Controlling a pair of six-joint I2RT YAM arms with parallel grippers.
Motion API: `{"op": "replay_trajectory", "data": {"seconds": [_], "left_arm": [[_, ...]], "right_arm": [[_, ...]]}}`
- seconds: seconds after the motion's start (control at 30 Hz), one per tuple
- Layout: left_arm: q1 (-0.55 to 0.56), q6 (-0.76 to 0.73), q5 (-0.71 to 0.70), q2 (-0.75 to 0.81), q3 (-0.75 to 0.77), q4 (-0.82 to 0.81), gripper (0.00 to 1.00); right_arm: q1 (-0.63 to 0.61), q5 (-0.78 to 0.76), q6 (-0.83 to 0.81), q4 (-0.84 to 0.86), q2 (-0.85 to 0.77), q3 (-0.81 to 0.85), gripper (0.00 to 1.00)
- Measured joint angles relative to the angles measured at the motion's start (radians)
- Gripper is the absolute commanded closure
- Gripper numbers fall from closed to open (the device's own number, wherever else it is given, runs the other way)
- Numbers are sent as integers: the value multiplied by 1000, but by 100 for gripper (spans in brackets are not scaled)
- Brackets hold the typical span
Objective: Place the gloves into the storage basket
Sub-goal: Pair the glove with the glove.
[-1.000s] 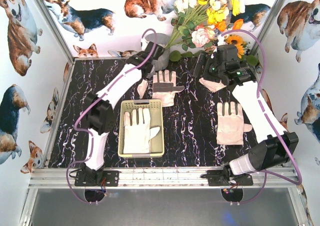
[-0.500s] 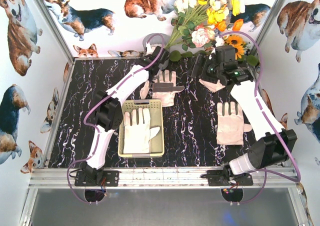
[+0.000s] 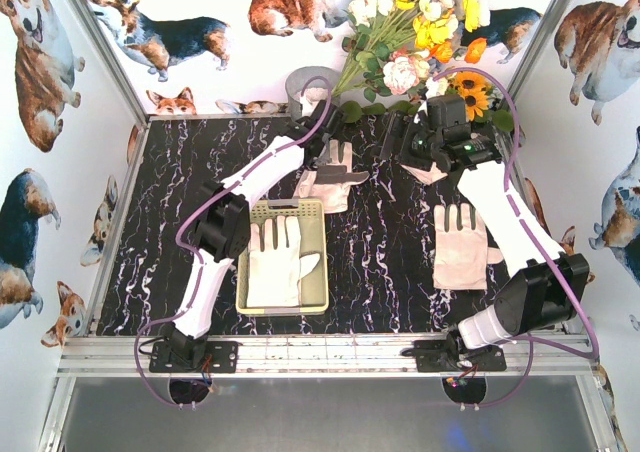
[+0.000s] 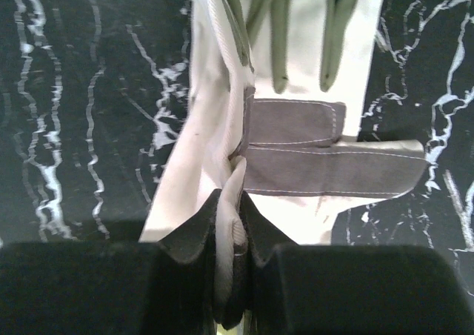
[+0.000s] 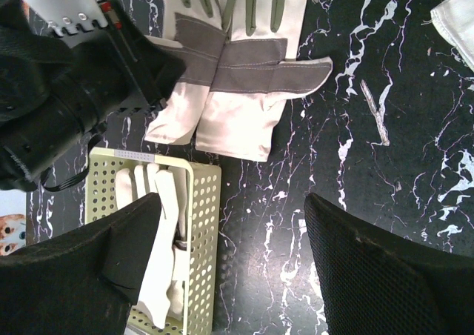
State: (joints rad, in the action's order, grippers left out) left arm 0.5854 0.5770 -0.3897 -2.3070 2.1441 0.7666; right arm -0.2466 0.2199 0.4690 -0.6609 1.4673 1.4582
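Note:
A cream glove (image 3: 335,177) (image 4: 304,105) (image 5: 237,90) with a grey palm patch lies just behind the storage basket (image 3: 322,262) (image 5: 204,224). My left gripper (image 3: 313,157) (image 4: 235,205) is shut on another glove at that glove's left edge. The left gripper's black body (image 5: 74,83) also shows in the right wrist view. A third glove (image 3: 275,262) (image 5: 159,261) lies flat in the basket. A fourth glove (image 3: 462,244) rests on the table to the right. My right gripper (image 3: 397,137) (image 5: 233,235) hovers open over the table beside the basket, holding nothing.
A grey metal bucket (image 3: 308,82) and a bunch of flowers (image 3: 420,22) stand at the back edge. Another pale glove piece (image 3: 425,172) (image 5: 455,16) lies under the right wrist. Walls with dog prints close in the black marbled table (image 3: 380,262).
The left arm has swung right and come off the bucket toward the glove behind the basket. The right wrist has dropped slightly. The held glove has moved right; the other gloves lie where they were.

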Motion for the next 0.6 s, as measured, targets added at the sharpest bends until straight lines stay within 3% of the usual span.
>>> {"op": "replay_trajectory", "data": {"seconds": [0.13,0.2,0.43,0.6], "left_arm": [[0,8,83,-25,-1,-49,88],[0,10,130,-31,-1,-72,80],[-1,12,319,-32,-59,-216,29],[-2,-28,422,14,-199,-329,10]], "right_arm": [[0,1,0,7,-12,-25,20],[0,3,0,6,-17,-38,20],[6,15,-7,-5,-17,-47,19],[6,14,-27,-48,-8,-15,19]]}}
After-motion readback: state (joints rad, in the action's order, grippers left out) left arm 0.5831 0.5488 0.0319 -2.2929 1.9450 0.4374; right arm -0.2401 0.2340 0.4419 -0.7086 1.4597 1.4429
